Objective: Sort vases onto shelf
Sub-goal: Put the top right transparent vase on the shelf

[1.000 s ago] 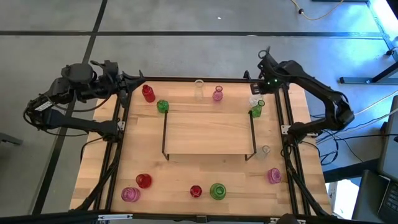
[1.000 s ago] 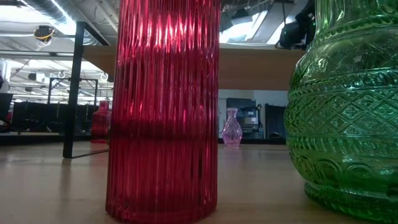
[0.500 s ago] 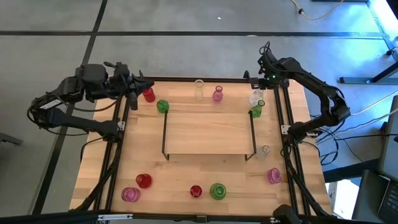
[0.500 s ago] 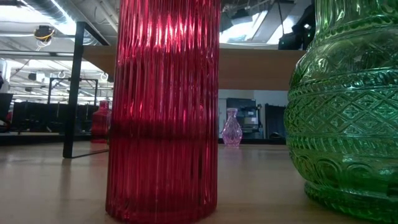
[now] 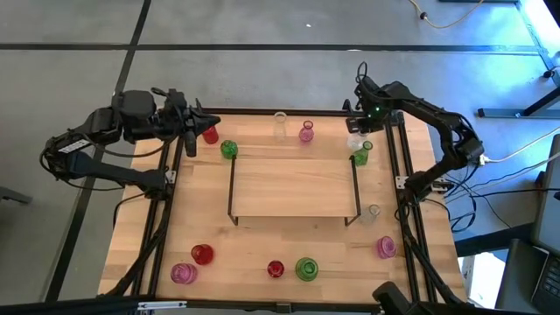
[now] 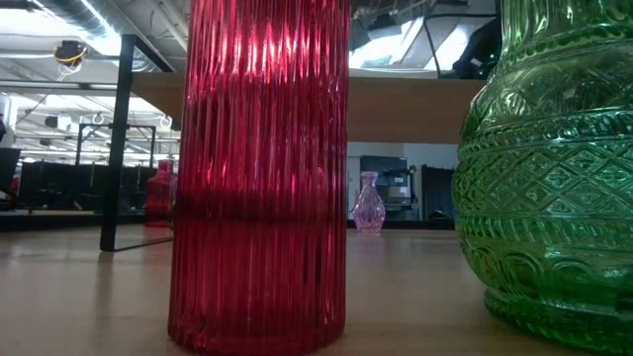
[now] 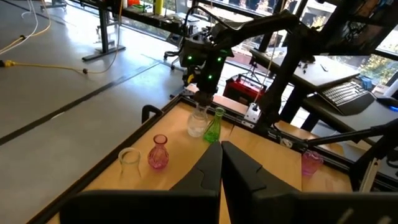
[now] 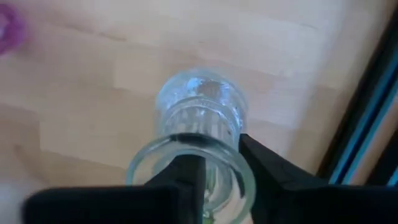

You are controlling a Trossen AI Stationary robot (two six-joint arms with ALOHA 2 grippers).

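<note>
A clear vase [image 8: 202, 102] stands near the table's far right corner, beside a green bottle vase [image 5: 360, 156]. My right gripper [image 5: 359, 133] is directly above it, pointing down and shut on its neck. My left gripper [image 5: 189, 131] is shut and holds nothing. It hovers over the far left corner next to a red vase [image 5: 208, 133]. The shelf [image 5: 293, 185] stands bare in the middle of the table. Other vases ring it: green [image 5: 228, 149], clear [image 5: 280, 122] and pink [image 5: 306, 132] on the far side, and several along the near edge. My right gripper pinches the clear vase's neck [image 8: 208, 155] between its two fingers [image 8: 186, 171], just under the flared rim. The fingers come from above, pointing down. The vase is upright, with its round belly [image 7: 198, 124] on the tabletop.
A small clear vase [image 5: 373, 211] and a pink one [image 5: 386, 247] stand by the right edge. Pink [image 5: 183, 273], red [image 5: 202, 254], red [image 5: 276, 269] and green [image 5: 306, 268] vases line the near edge. The black frame rail [image 8: 367, 124] runs close beside the held vase.
My right gripper has come down over the clear vase at the far right corner. My left gripper has shifted a little toward the table's right, closer to the red vase. No vase has moved.
</note>
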